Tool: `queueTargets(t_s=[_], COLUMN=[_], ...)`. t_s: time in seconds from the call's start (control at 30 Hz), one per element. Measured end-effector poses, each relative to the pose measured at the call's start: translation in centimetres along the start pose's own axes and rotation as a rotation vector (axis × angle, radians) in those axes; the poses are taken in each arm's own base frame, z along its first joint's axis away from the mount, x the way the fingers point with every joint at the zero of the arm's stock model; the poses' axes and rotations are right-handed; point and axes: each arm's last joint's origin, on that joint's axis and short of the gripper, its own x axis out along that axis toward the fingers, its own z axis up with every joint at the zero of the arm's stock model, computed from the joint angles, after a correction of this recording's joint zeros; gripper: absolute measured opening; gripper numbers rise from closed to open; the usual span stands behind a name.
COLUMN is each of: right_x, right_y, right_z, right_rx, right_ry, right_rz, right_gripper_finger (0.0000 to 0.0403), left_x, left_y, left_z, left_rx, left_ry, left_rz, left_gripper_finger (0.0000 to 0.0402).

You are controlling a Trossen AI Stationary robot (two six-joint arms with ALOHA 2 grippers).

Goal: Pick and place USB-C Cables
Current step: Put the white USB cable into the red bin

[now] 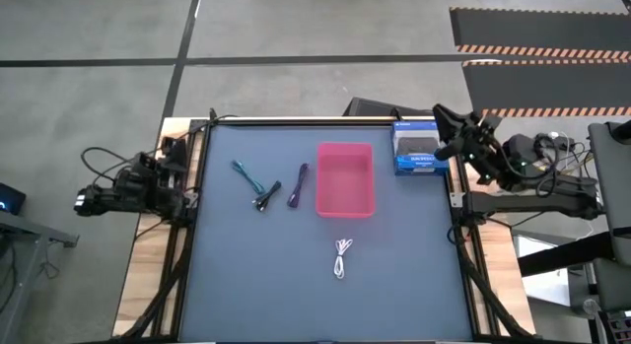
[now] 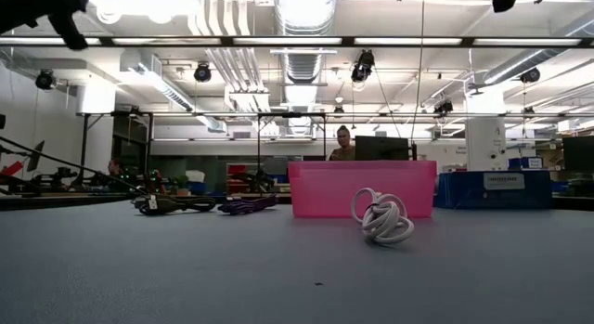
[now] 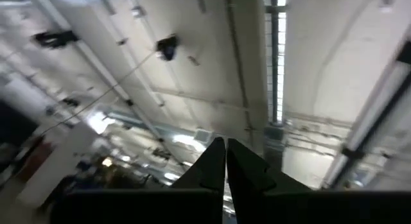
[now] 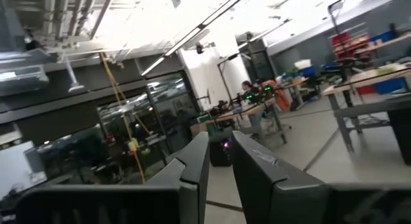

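Four small cable bundles lie on the dark mat. The teal cable (image 1: 245,172), the black cable (image 1: 266,197) and the purple cable (image 1: 299,184) lie left of the pink tray (image 1: 345,200). The white cable (image 1: 342,257) (image 2: 380,217) lies nearer, in front of the tray. Nothing shows inside the tray. My left arm (image 1: 133,186) is folded beyond the table's left edge. Its gripper (image 3: 226,153) is shut and points up at the ceiling. My right arm (image 1: 473,147) is by the far right corner. Its gripper (image 4: 221,144) is open by a narrow gap and faces the room.
A blue box (image 1: 416,149) (image 2: 501,187) stands right of the tray near the far right corner. Bare mat (image 1: 256,285) spreads across the near half around the white cable. A person (image 2: 344,143) is in the room behind the tray.
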Motion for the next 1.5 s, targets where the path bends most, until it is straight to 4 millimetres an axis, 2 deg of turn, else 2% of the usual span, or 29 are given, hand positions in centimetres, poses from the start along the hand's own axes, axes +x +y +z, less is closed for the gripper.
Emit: queueTargets(t_s=[0.07,0.23,0.53,0.77,0.87,1.0,1.13,1.3,1.5], right_x=[0.6,2.7,5.7,8.2,9.0,10.0,11.0,11.9,13.6], right_y=[0.1,0.5,0.8,2.1,2.8,3.4,3.8,4.3,5.0], right_z=[0.3,-0.1,-0.2,0.3,1.6,2.0,1.5,1.7,-0.2], right_rx=[0.001,0.014,0.067,0.011,0.004,-0.048,-0.090,-0.104,-0.108], right_ry=[0.007,0.046,0.126,0.247,0.269,0.360,0.449,0.459,0.534], right_rz=[-0.021,-0.075,-0.152,-0.159,-0.146,-0.149,-0.161,-0.172,-0.114], right_gripper_finger=[0.0057,0.0057,0.0057,0.0057,0.0057,0.0057,0.0057,0.0057,0.0057], left_x=[0.1,0.8,4.1,6.5,7.5,8.5,9.4,9.9,9.8], left_y=[0.2,-0.1,-1.7,-3.0,-3.6,-4.0,-4.4,-4.3,-4.2], left_z=[-0.3,-1.4,-3.0,-3.9,-4.5,-5.4,-6.3,-7.1,-7.5], left_rx=[-0.044,-0.003,0.102,0.150,0.171,0.197,0.169,0.086,0.036], left_ry=[0.017,0.090,0.196,0.231,0.246,0.265,0.276,0.260,0.254], left_rz=[0.081,0.128,0.302,0.386,0.407,0.416,0.427,0.455,0.466], left_gripper_finger=[0.0000,0.0000,0.0000,0.0000,0.0000,0.0000,0.0000,0.0000,0.0000])
